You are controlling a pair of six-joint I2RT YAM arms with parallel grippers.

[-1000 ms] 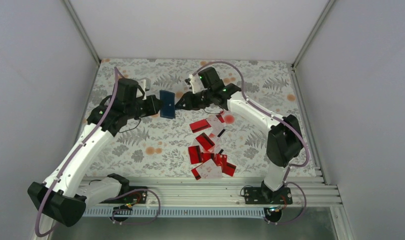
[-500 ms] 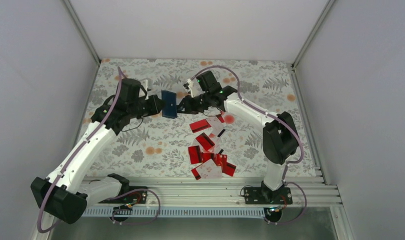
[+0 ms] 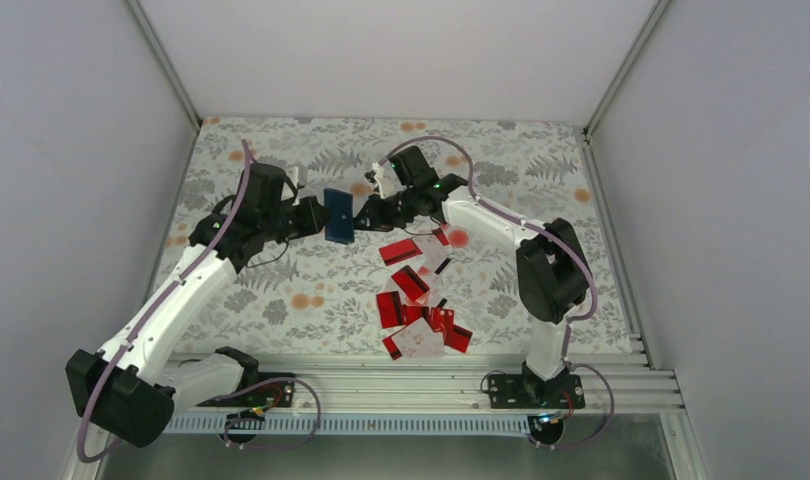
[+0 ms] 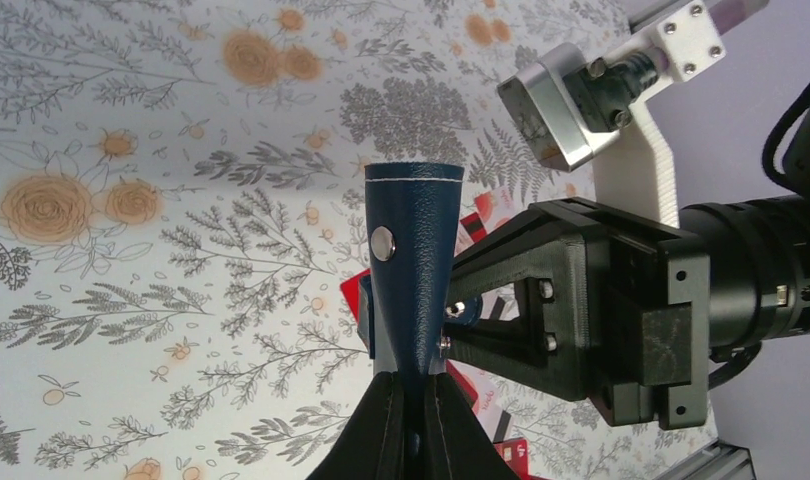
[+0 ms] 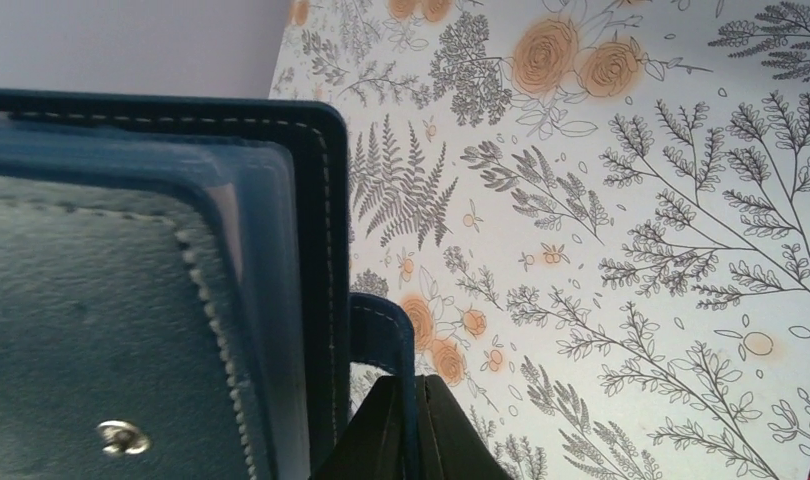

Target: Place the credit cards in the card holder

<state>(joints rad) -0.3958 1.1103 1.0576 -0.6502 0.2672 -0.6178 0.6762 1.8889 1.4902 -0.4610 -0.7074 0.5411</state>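
The card holder (image 3: 338, 217), a dark navy wallet, hangs above the floral table between both arms. My left gripper (image 3: 319, 217) is shut on its left edge; in the left wrist view the holder (image 4: 413, 250) rises from between the closed fingertips of this gripper (image 4: 413, 405). My right gripper (image 3: 360, 213) meets it from the right. In the right wrist view that gripper (image 5: 413, 400) is shut on the holder's narrow snap strap (image 5: 385, 335), beside the holder's body (image 5: 131, 300). The credit cards (image 3: 418, 300), mostly red, lie scattered on the table in front of the holder.
White enclosure walls ring the table (image 3: 541, 170). An aluminium rail (image 3: 421, 385) with both arm bases runs along the near edge. The right arm's black wrist (image 4: 591, 310) fills the right of the left wrist view, close against the holder.
My right gripper has closed onto the holder's strap. Both arms and the holder have shifted slightly downward. The cards have not moved.
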